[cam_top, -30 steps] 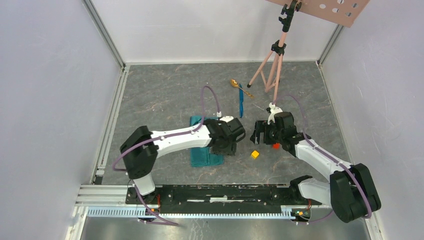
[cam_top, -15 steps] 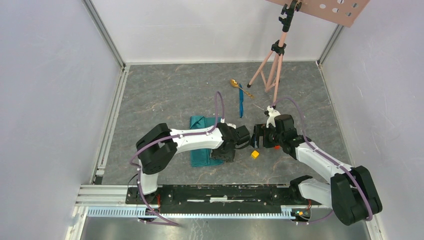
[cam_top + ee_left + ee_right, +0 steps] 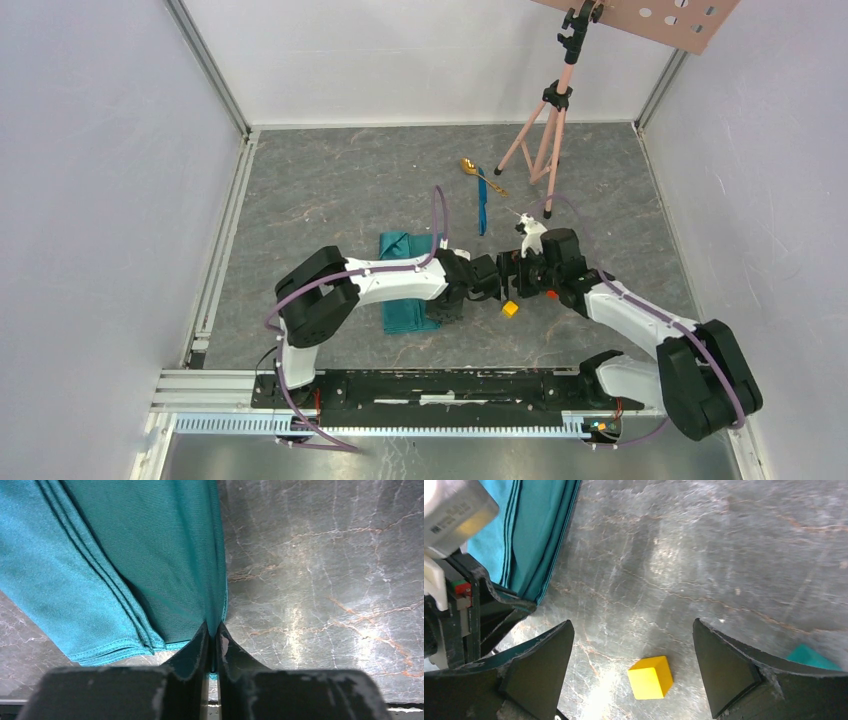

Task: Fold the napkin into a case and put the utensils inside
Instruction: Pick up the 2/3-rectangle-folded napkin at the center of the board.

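Observation:
The teal-green napkin lies folded into a narrow, layered strip left of centre, partly under my left arm. My left gripper is shut on the napkin at its right edge, near the corner closest to me. My right gripper stands open just above the floor, a yellow cube below its fingers and untouched. In the top view the right gripper sits close beside the left gripper. The gold spoon and the blue knife lie further back, apart from both grippers.
The yellow cube sits right of the napkin. A red cube peeks out beside the right wrist, and a teal cube shows behind the right finger. A pink tripod stands at the back right. White walls enclose the floor.
The left gripper has closed onto the napkin's right edge after its arm lowered it. The right gripper has shifted left, closer to the left gripper, still open.

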{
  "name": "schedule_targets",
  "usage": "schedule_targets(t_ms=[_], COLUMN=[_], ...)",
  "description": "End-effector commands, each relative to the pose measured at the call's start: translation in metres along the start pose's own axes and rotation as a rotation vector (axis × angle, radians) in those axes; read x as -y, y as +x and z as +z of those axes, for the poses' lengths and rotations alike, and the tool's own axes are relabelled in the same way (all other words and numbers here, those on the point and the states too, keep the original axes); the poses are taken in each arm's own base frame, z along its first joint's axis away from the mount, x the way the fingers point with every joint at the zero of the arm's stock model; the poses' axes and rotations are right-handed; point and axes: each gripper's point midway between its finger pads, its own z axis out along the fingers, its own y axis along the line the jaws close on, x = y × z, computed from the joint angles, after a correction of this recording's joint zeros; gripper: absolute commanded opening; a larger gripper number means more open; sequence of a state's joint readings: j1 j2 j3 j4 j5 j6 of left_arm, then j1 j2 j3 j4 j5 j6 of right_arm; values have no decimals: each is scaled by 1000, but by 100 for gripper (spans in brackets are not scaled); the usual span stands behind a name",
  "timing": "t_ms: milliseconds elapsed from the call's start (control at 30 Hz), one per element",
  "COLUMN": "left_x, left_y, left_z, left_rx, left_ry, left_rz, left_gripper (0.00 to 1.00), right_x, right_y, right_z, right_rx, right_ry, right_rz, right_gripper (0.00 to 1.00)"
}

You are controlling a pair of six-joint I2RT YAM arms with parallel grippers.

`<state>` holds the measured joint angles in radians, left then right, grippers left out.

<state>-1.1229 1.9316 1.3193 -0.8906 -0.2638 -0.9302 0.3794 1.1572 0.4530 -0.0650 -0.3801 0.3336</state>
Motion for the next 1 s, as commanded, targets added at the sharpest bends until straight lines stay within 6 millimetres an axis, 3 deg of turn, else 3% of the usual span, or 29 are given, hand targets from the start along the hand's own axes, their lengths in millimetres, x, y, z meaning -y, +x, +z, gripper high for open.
schedule_targets(t_ms=[0,67,333,600,967], left_x=[-5,-7,-7,-7,-6], left_y=[-16,-19,-25,-25,-22], left_z=[-12,-17,-38,-43,-44], left_rx=[98,118,158,163,153], left_ry=[19,31,92,114,138], left_rz=[-62,-71,-79,-68,-57], left_gripper=[9,3,2,2,2], right_x=[-21,-28,-61,-77,-112], right_y=[-13,-14,-16,-37,-17], right_z=[13,20,48,60,81], right_rx=[6,-6,-73,-28,-75], right_ry=[-80,-111,-257,-272,-353], right_rz=[7,63,345,421,523], right_gripper=[95,96,97,97,96])
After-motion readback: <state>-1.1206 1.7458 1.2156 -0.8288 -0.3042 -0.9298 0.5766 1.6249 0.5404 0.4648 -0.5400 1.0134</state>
